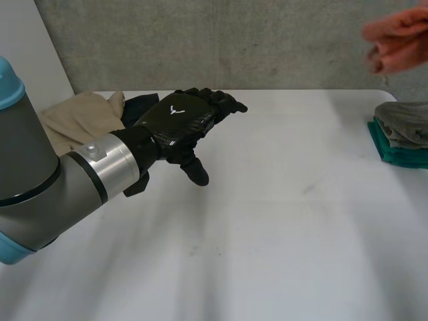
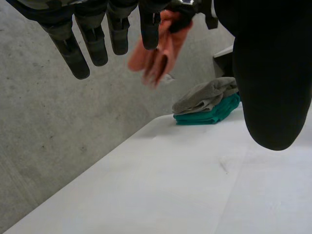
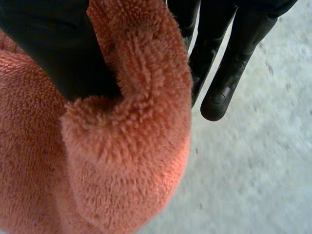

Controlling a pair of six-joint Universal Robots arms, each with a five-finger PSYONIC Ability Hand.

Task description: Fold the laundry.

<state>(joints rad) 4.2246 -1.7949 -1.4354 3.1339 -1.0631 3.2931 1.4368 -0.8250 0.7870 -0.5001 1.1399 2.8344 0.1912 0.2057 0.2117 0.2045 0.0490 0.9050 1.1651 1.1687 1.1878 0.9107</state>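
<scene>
No readable text, small white emblem (image 1: 175, 110) on left hand (image 1: 187, 126)

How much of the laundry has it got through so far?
Done, it seems: a folded stack, grey over teal, at the table's right edge. In hand: the right hand pinches an orange towel up in the air. Left: a crumpled beige cloth lies beside the open, empty left hand, so at least that piece remains.

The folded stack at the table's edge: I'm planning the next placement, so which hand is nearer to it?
Right. The right hand, gripping the orange towel, is raised near the stack; the left hand hovers across the table.
</scene>
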